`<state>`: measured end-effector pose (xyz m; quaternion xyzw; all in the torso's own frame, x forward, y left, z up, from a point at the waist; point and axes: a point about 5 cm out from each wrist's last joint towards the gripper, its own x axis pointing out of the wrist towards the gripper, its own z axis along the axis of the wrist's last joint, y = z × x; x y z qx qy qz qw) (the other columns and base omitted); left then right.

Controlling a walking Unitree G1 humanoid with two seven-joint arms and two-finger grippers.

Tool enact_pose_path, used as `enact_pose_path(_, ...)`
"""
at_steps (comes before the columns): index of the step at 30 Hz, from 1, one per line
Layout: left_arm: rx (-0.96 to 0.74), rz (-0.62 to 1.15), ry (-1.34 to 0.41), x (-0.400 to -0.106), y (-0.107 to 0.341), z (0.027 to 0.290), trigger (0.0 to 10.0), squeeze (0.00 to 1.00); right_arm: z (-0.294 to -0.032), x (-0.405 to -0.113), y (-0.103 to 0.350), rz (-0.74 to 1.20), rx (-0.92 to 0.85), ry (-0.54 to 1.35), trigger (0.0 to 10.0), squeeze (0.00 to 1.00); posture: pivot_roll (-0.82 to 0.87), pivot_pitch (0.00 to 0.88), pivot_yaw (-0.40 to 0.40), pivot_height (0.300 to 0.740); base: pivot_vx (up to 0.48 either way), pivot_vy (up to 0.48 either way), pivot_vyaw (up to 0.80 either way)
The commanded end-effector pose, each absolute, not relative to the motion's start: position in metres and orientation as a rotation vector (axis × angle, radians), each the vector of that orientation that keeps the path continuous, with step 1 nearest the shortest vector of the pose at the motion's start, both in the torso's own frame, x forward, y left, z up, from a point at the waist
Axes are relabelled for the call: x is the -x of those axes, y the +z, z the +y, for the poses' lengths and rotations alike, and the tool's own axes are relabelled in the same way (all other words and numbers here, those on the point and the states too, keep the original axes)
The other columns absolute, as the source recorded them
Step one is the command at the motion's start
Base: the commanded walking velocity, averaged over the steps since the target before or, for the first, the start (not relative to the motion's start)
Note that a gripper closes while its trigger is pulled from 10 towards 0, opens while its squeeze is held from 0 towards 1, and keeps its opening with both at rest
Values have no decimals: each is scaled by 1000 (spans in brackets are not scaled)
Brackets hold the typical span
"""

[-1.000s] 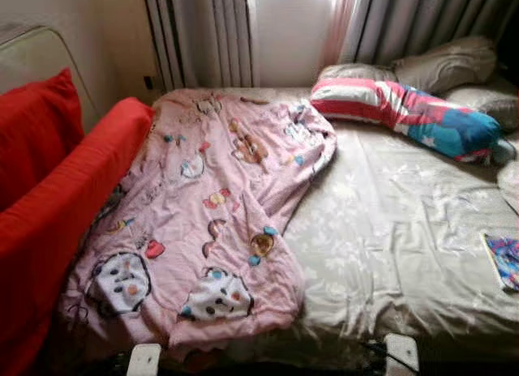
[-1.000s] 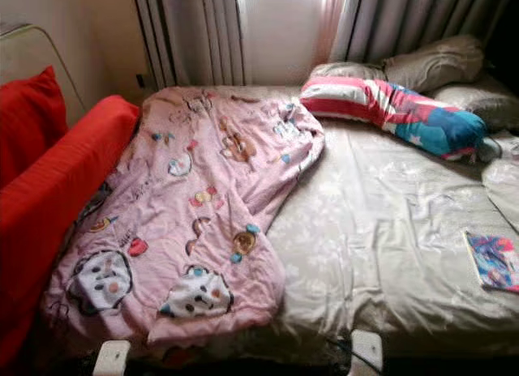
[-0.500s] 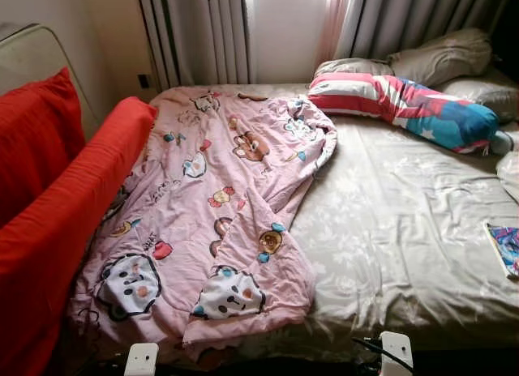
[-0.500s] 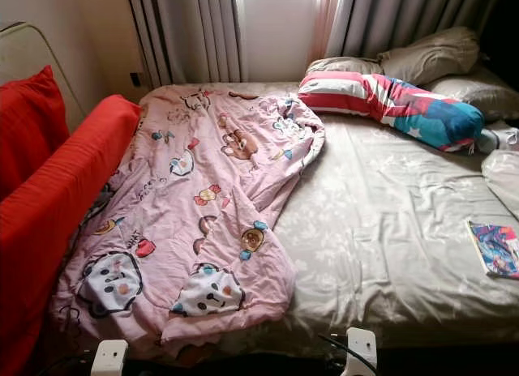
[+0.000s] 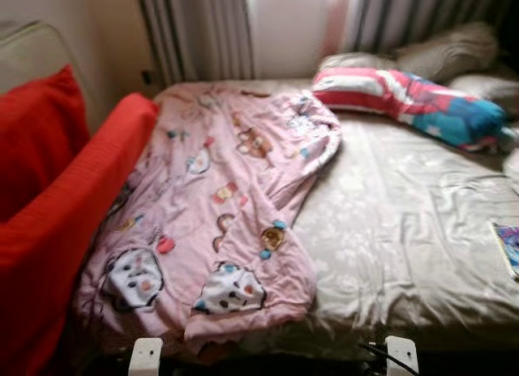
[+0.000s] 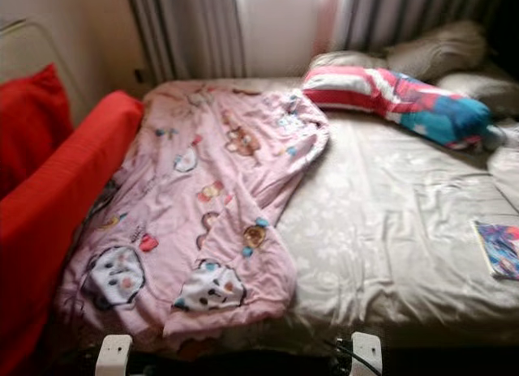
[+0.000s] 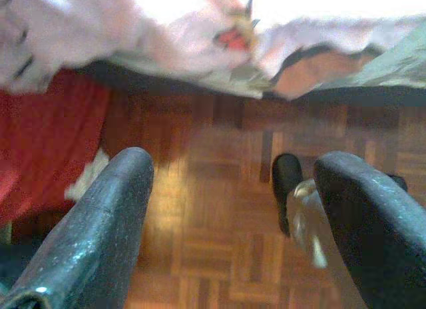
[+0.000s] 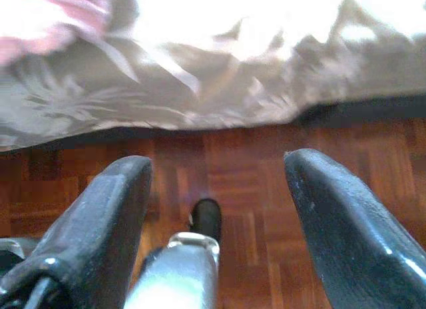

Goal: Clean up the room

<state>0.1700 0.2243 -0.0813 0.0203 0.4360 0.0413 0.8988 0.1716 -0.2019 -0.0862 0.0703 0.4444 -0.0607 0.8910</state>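
Pink blanket (image 5: 215,222) sprawls on the bed (image 5: 405,230); left claw (image 7: 229,209) and right claw (image 8: 216,209) hang wide.

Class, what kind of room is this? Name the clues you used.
Most likely a bedroom: a bed with a pink quilt spread on it, pillows at its head, and curtains behind.

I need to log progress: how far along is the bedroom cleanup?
Nothing looks done yet. The pink blanket lies crumpled across the bed, a book sits at its edge, and pillows are scattered. Nothing is in hand: left claw and right claw hang open above the floor.
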Motion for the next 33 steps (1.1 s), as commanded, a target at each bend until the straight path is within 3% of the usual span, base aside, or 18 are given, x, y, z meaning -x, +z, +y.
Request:
enact_pose_path(1,-45,916,85,-166,-83,226,10000,0,-201,-171,-87,919,-146,-120,10000,0,-5,0,36,740,247,0,800)
enact_pose_path(5,-47,916,82,-166,-83,226,10000,0,-200,-171,-87,917,-149,-118,10000,0,-9,0,38,740,251,0,709)
enact_pose_path(20,-53,913,79,-168,-82,227,10000,0,-200,-173,-85,881,-172,-125,10000,0,-12,0,36,740,254,0,0)
enact_pose_path(33,-46,867,105,-171,-80,226,10000,0,-201,-179,-80,820,-150,-72,10000,0,-11,0,29,740,0,0,0)
